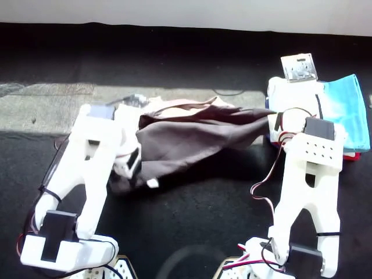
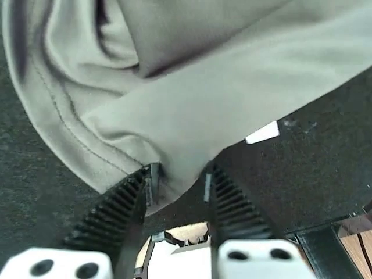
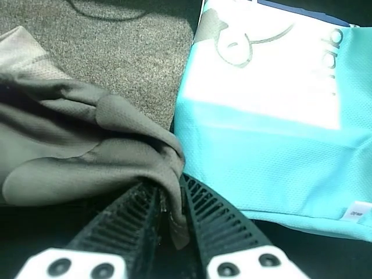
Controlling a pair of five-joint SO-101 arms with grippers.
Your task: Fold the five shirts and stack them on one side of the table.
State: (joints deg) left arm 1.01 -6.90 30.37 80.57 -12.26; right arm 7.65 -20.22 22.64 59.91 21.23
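Grey shirt [image 1: 192, 136] lies stretched across the table [image 1: 192, 232], left jaws opening at its left hem, right jaws clenched on its right end. Probably pulled taut to flatten it for folding. The folded stack [image 1: 343, 110], teal on top, sits far right.

Lower shirts [image 1: 349, 155] under the turquoise shirt [image 1: 349, 110] lie mostly hidden (red edge peeks out).
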